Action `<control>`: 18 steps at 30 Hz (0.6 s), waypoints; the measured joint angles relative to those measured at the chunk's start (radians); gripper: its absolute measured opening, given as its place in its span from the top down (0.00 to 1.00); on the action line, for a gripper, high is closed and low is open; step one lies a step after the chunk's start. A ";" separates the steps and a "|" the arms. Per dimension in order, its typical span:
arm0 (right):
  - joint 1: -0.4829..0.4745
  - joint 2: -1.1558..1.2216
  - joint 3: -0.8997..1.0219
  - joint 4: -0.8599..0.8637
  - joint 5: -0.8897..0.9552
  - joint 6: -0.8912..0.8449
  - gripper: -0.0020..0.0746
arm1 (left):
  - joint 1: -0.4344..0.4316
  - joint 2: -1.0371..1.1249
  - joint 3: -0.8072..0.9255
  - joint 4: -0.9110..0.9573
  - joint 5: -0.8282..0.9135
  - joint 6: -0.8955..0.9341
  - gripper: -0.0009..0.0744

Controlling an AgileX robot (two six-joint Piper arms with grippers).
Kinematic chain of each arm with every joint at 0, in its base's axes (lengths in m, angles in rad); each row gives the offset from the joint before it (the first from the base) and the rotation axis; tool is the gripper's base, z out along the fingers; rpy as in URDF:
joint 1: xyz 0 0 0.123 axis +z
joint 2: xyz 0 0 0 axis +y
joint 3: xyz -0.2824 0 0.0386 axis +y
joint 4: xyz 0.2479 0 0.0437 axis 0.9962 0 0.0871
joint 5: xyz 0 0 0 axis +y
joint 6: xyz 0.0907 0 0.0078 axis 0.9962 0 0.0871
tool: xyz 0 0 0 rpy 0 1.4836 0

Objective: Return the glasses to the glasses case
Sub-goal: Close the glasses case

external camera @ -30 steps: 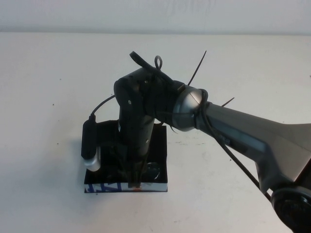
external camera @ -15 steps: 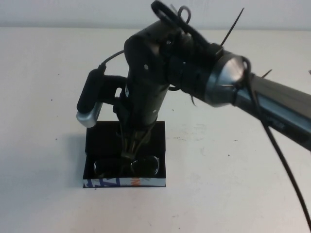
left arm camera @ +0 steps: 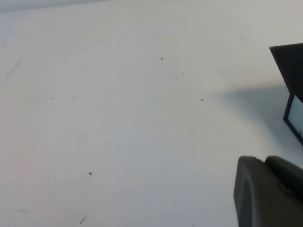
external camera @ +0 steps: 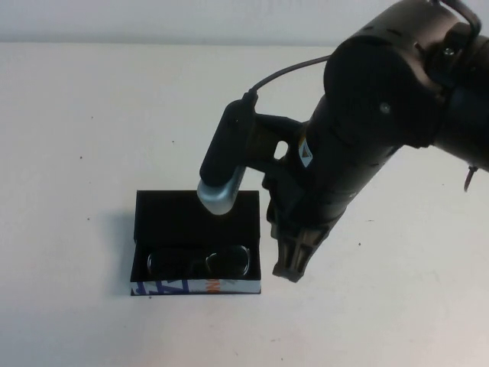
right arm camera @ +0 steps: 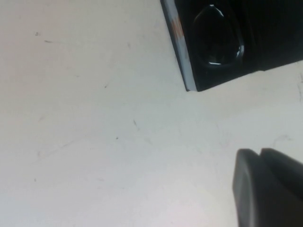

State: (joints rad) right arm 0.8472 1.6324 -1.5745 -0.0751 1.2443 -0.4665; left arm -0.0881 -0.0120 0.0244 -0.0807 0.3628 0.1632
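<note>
Having left the glasses (external camera: 200,262) lying in the open glasses case (external camera: 197,219), the right gripper (external camera: 293,267) had lifted rightward off it, fingers together and empty, while the left gripper (left arm camera: 270,191), fingers together too, idled over bare tabletop (left arm camera: 118,118).

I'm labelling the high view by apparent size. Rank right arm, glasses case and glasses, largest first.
1. Right arm, though nearness to the camera inflates it; its right gripper is shut beside the case.
2. Glasses case.
3. Glasses, inside the case.
</note>
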 joint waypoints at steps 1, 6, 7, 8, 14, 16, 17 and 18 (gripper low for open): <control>0.000 -0.004 0.003 0.000 0.000 0.001 0.98 | 0.000 0.000 0.000 0.000 0.000 0.000 0.99; 0.000 -0.009 0.002 -0.003 0.000 0.001 0.99 | 0.000 0.000 0.000 0.000 0.000 0.000 0.99; 0.000 -0.009 0.002 0.002 -0.003 0.001 0.99 | 0.000 0.000 0.000 0.000 0.000 0.000 0.99; 0.000 -0.009 0.005 0.008 -0.007 0.001 0.99 | 0.000 0.000 0.000 0.000 0.000 0.000 0.99; 0.000 -0.009 0.005 0.048 -0.036 0.001 0.99 | 0.000 0.000 0.000 0.000 0.000 0.000 0.99; 0.000 -0.009 0.005 0.053 -0.036 0.001 0.99 | 0.000 0.000 0.000 0.006 -0.009 0.000 0.99; 0.000 -0.009 0.005 0.053 -0.036 0.001 0.99 | 0.000 0.000 0.002 0.003 -0.027 -0.004 0.99; 0.000 -0.009 0.005 0.053 -0.036 0.001 0.99 | 0.000 0.000 0.002 -0.016 -0.052 -0.021 0.99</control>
State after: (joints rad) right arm 0.8469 1.6230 -1.5698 -0.0225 1.2087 -0.4655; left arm -0.0881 -0.0120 0.0265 -0.0967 0.3108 0.1426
